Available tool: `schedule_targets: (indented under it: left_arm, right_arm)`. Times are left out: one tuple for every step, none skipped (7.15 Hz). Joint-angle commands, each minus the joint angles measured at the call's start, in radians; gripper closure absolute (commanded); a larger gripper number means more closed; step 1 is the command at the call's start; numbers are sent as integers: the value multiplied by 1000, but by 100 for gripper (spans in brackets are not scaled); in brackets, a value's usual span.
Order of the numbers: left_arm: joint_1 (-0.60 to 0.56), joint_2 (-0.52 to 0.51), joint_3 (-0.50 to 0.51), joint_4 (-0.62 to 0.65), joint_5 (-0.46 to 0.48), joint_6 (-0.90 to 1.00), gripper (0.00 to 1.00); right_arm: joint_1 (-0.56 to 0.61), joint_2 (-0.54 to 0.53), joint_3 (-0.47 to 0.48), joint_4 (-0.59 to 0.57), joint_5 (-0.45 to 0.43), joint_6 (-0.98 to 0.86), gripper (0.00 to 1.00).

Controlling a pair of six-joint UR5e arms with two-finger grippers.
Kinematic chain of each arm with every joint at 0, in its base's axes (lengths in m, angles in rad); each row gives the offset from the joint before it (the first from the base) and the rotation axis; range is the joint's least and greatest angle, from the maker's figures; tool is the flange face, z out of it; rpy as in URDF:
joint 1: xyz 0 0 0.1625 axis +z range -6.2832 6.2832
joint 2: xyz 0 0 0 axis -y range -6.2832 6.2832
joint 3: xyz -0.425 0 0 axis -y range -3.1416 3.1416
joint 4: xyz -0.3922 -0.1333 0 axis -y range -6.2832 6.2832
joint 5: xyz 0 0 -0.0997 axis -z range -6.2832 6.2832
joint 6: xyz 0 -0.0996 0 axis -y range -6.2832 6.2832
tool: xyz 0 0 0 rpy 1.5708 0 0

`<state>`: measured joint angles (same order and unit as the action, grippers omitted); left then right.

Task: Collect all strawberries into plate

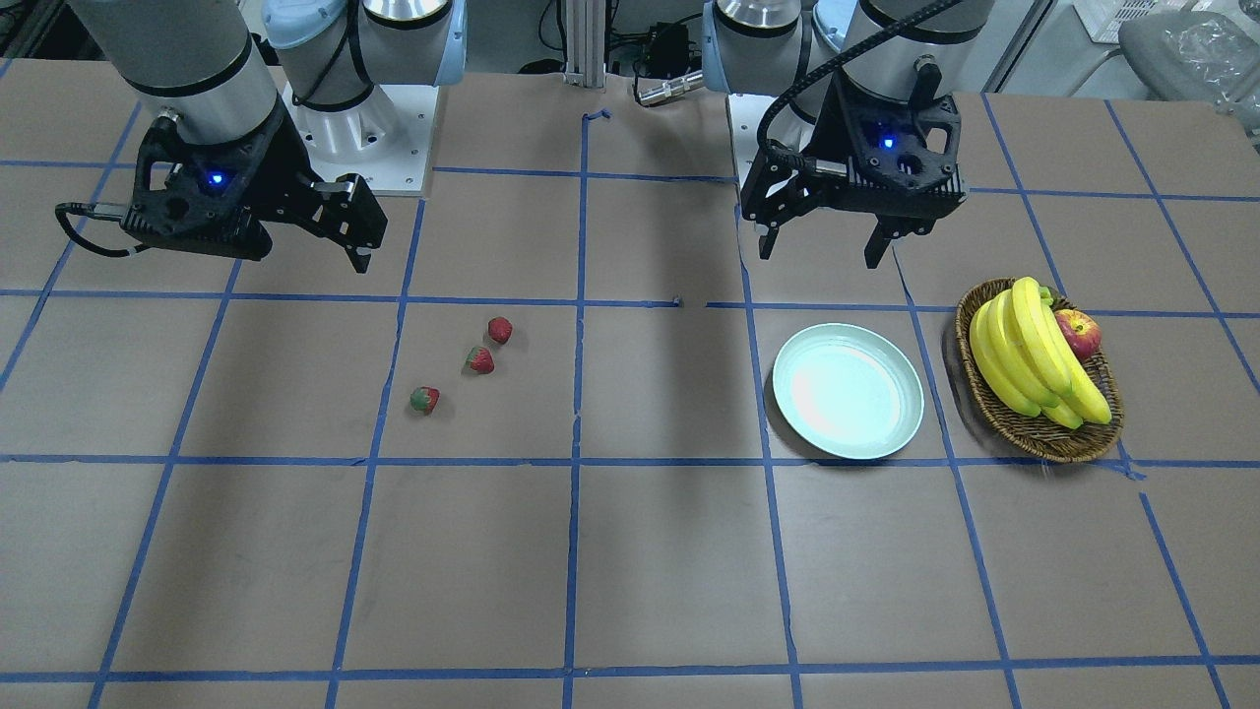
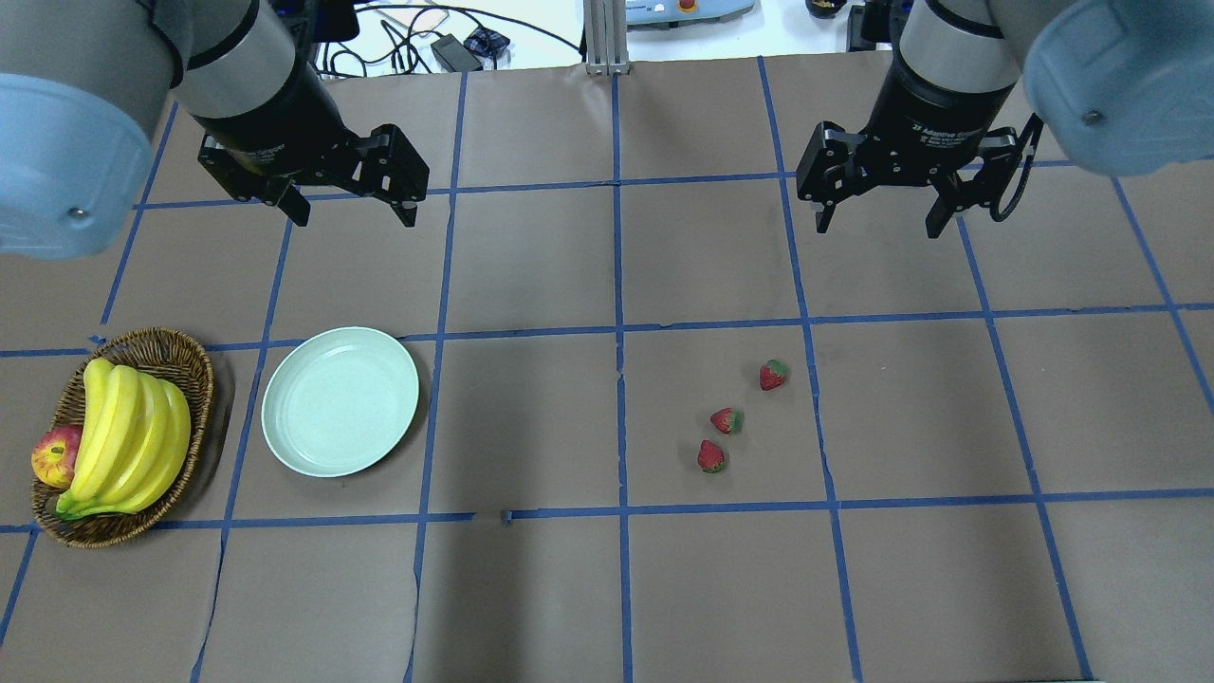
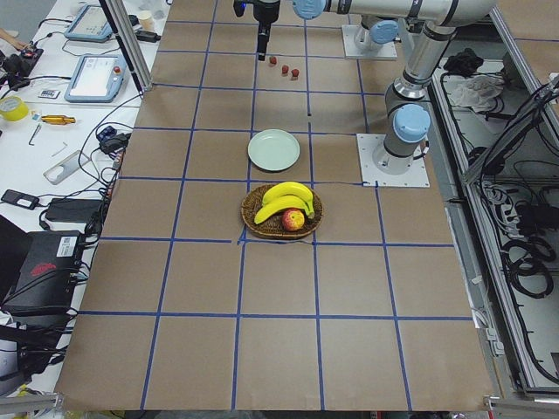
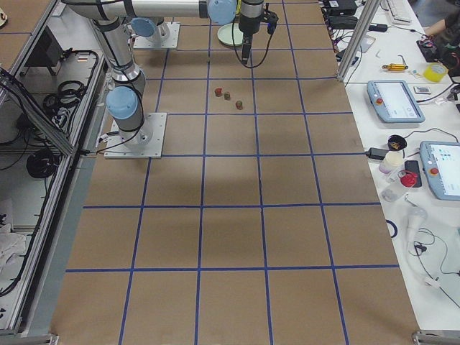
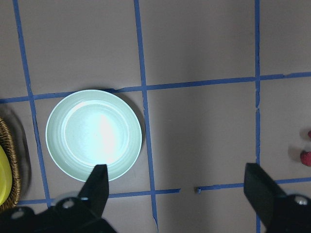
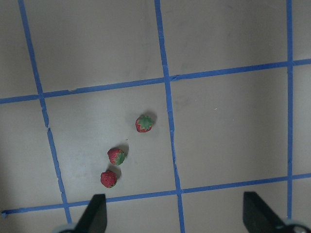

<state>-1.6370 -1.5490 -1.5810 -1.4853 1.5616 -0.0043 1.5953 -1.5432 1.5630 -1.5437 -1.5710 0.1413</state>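
The wide-open, empty left gripper (image 2: 354,214) has the glossy mint plate (image 2: 340,400) at its 6 o'clock, while three small red, green-capped strawberries (image 2: 726,420) lie in a slanting row at 7 o'clock from the equally open, empty right gripper (image 2: 877,228).

"2F Adaptive" on right gripper (image 2: 876,228)

The worktop (image 2: 531,285) is covered in matt brown paper, lined with smooth blue tape (image 2: 616,256). The plate (image 2: 340,400) is smooth and glossy, with a bright glare across it. Beside the plate, the basket (image 2: 180,356) is rough woven wicker. Its bananas (image 2: 128,432) have a faint, smooth sheen, and the apple (image 2: 52,457) is shinier. The strawberries (image 2: 726,420) look dull. Beyond the plate, the fingers (image 2: 408,207) are matt black.
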Motion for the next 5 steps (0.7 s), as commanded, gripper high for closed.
schedule_targets:
  left_arm:
    - [0,9,-14,-3,-8,0,0]
    - [2,9,-14,-3,-6,0,0]
    - [0,9,-14,-3,-9,1,0]
    - [0,10,-14,-3,-5,1,0]
    - [0,10,-16,-3,-9,1,0]
  right_arm:
    - [0,0,2,-1,2,0,0]
    - [3,-2,2,0,12,0,0]
    - [3,-3,5,0,16,0,0]
    - [3,-3,5,0,16,-2,0]
    - [2,-6,3,2,16,0,0]
